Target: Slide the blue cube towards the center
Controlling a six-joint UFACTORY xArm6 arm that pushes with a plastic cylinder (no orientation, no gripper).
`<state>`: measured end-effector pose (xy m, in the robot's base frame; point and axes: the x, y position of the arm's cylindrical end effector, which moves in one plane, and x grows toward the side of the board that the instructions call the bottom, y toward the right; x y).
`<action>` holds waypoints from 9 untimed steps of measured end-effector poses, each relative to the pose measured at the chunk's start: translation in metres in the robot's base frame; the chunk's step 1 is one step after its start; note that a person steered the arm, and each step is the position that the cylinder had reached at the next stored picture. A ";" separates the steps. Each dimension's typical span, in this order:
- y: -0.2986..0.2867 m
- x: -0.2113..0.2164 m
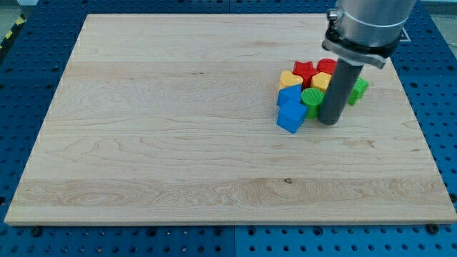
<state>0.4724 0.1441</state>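
The blue cube point(290, 117) lies on the wooden board point(178, 128), right of the centre, at the lower left of a cluster of blocks. Another blue block point(290, 96) touches it just above. My tip point(328, 121) is on the board just right of the blue cube, with a small gap between them, and right below a green round block point(312, 98). The rod hides part of the cluster behind it.
The cluster also holds a red star point(306, 70), a red block point(328, 66), a yellow block point(289, 77), another yellow block point(321, 81) and a green block point(358, 89) at the rod's right. The board's right edge is near.
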 end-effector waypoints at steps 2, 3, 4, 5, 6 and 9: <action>-0.048 0.006; -0.029 -0.005; -0.018 -0.011; -0.036 -0.021; -0.043 -0.024; -0.085 -0.021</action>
<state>0.4516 0.0589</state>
